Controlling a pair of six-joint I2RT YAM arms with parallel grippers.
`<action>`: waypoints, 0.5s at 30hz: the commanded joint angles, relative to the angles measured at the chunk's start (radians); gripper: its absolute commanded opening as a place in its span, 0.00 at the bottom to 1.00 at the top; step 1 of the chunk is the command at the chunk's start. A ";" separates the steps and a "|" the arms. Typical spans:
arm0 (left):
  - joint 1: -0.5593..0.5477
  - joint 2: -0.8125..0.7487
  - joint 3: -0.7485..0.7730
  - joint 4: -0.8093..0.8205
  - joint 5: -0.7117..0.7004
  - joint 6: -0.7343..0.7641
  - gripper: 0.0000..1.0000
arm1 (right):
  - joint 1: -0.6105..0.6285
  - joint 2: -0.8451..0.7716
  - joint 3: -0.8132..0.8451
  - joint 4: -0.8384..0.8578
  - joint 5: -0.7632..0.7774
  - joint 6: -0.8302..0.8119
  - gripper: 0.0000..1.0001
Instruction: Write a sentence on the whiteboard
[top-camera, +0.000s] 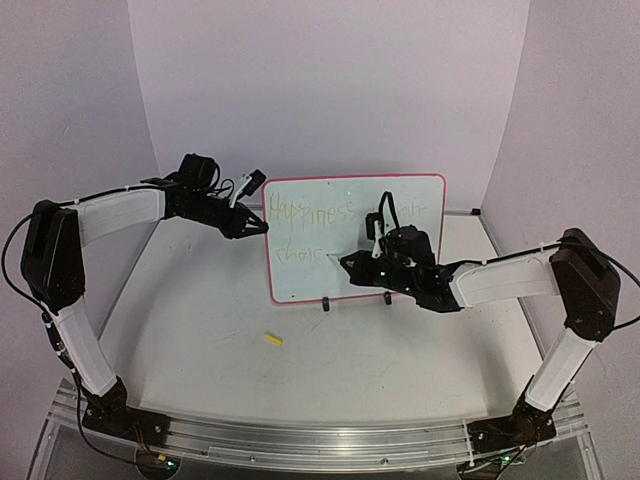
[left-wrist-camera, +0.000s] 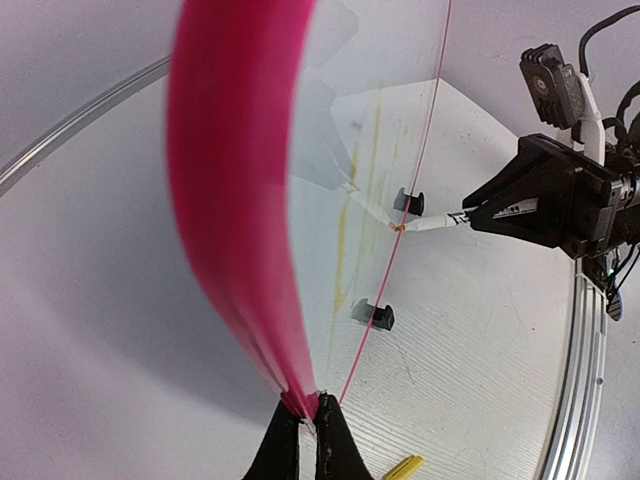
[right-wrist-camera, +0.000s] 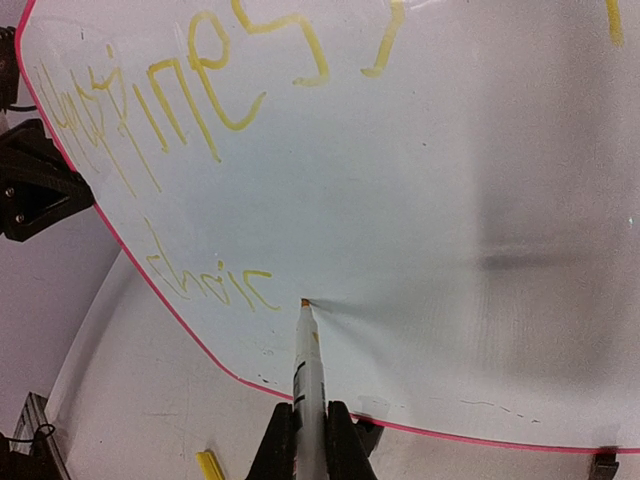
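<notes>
Pale lavender walls (top-camera: 330, 90) on three sides, white tabletop (top-camera: 200, 330) below, aluminium rail (top-camera: 320, 440) along the bottom edge of the overhead frame. Upright at the centre of that frame, on two black clip feet (top-camera: 325, 305): whiteboard (top-camera: 335, 233), thin red-pink border all round. Across its upper half, sentence (top-camera: 310, 212) in thin yellow-green strokes, "Happiness" readable, further words to the right too faint to read and partly hidden behind the right arm (top-camera: 500, 280). At lower left, a second line reading "choic".

Left gripper (top-camera: 262, 224) at the board's left edge, centre-left of the overhead frame, pressed together on the pink border. Seen from the left wrist at bottom centre: dark fingertips (left-wrist-camera: 285, 450) pinching that edge, border smeared into a wide pink blur up the frame.

Right gripper (top-camera: 350, 262) in front of the board's lower middle, clamped on a white marker (top-camera: 335, 259). From the right wrist: marker upright at bottom centre between closed fingers (right-wrist-camera: 275, 445), orange-yellow tip touching the board just right of "choic". From the left wrist: same tip against the surface at centre right, near the upper of the two feet.

Small yellow piece (top-camera: 273, 340) flat on the tabletop, below and left of the board, apart from it.
</notes>
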 joint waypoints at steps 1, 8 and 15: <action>-0.014 -0.043 0.009 0.010 0.015 0.029 0.00 | -0.009 -0.042 0.002 -0.009 0.077 0.000 0.00; -0.013 -0.047 0.009 0.009 0.014 0.028 0.00 | -0.014 -0.062 0.014 -0.012 0.078 -0.006 0.00; -0.014 -0.049 0.009 0.010 0.014 0.029 0.00 | -0.019 -0.051 0.042 0.000 0.052 -0.016 0.00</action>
